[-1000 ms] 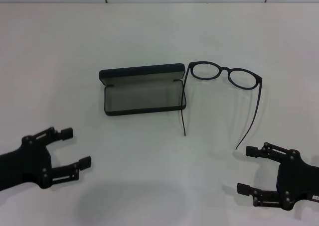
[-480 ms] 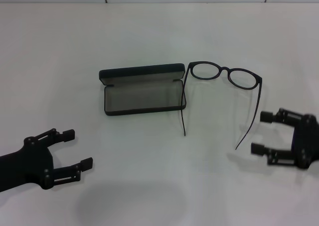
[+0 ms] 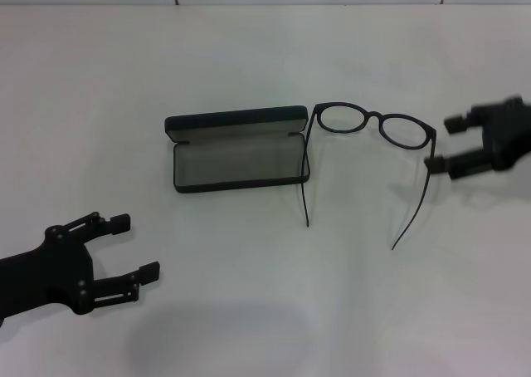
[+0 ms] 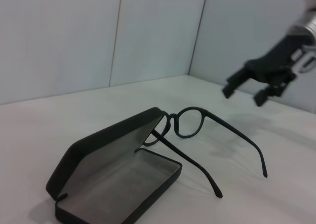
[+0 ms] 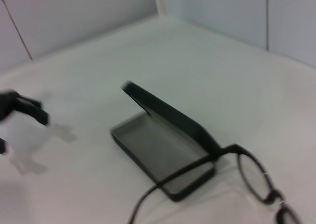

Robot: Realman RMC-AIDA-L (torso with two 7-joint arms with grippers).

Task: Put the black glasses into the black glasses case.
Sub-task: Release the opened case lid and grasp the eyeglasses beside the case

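Matte black and thin, the black glasses [image 3: 375,124] lie unfolded on the white table [image 3: 249,53], lenses toward the far side and both temple arms stretched out toward the robot. Their 2 oval rims sit side by side, and the rim nearer the middle of the table is right up against the far corner of the black glasses case [image 3: 236,149]; whether it actually touches the lid I cannot tell. One temple arm runs down alongside the short end of the case, the other lies well out in the open on the robot's right.

The case is open, its lid tipped back toward the far side and the grey-lined tray facing up with nothing in it. From the left wrist camera the glasses [image 4: 190,128] show just behind the lifted lid of the case [image 4: 113,177]. The right wrist camera shows the case [image 5: 165,147] with one rim [image 5: 256,179] at its corner.

The right gripper [image 3: 448,144] hangs above the table just beside the outer rim and the hinge of the right-hand temple arm, fingers spread apart and holding nothing. The left gripper [image 3: 133,246] sits low near the front left of the table, well apart from the case, its fingers also apart.
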